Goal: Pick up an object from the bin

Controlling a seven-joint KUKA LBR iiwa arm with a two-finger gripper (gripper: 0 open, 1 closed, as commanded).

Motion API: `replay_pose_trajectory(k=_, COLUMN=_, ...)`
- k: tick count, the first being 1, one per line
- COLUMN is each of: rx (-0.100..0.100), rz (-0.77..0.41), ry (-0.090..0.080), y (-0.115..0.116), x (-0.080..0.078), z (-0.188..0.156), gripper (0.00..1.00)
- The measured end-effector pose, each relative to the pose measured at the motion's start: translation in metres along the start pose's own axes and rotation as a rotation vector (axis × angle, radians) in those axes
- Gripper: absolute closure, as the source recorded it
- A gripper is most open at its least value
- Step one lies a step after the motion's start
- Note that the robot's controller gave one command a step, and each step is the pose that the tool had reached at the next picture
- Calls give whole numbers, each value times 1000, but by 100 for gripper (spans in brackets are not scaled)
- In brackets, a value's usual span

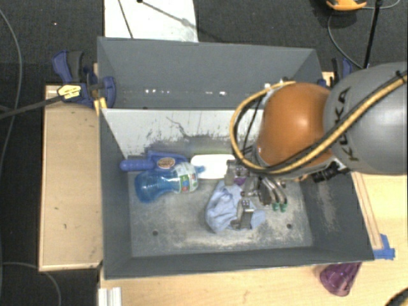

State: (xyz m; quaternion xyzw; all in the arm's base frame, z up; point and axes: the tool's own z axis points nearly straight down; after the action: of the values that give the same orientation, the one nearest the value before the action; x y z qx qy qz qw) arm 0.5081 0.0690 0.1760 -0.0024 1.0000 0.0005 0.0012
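Note:
My gripper is low in the right half of the bin, pressed down onto the right side of a crumpled pale blue cloth. The cloth bunches up to the left of the gripper and partly underneath it. A white oblong thing lies just behind the cloth, near the back wall. A small purple piece shows beside the gripper's body, mostly hidden by it.
A clear blue bottle with a label lies on its side at the left. A dark blue handle-like thing lies behind it. The arm's orange cover and cables hang over the bin's right part, hiding the floor there.

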Motion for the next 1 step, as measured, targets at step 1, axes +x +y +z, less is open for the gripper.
replay_pose_trajectory(k=1, rx=0, rz=-53, ry=-5, y=-1, x=0, z=12, gripper=0)
